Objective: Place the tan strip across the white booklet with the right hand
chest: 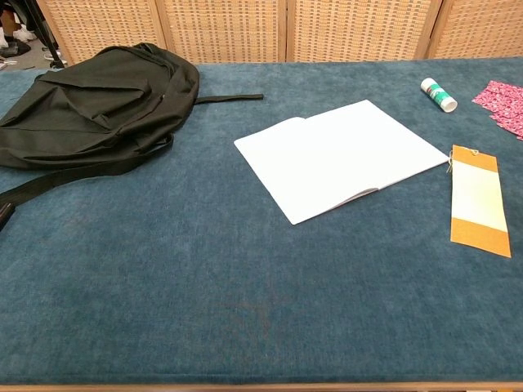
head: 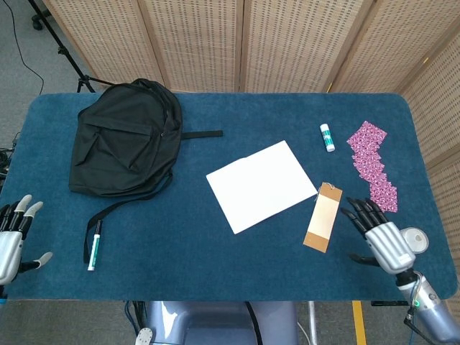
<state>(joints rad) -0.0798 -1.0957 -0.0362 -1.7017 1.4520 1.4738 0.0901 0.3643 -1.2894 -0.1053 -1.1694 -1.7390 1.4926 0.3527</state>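
Observation:
The white booklet [head: 262, 185] [chest: 341, 157] lies flat near the middle of the blue table. Just to its right lies the tan strip [head: 323, 217] [chest: 476, 199], with a pale middle band and a small string at its far end. My right hand [head: 377, 233] hovers to the right of the strip, fingers spread and dark fingertips pointing toward it, holding nothing. At the table's near left edge my left hand [head: 13, 237] stays with fingers apart and nothing in it. Neither hand shows in the chest view.
A black backpack [head: 126, 140] [chest: 90, 98] with a loose strap fills the far left. A green-and-white marker [head: 93, 245] lies near the left front. A glue stick [head: 327, 137] [chest: 439, 95] and a pink patterned strip [head: 371, 164] sit at the right.

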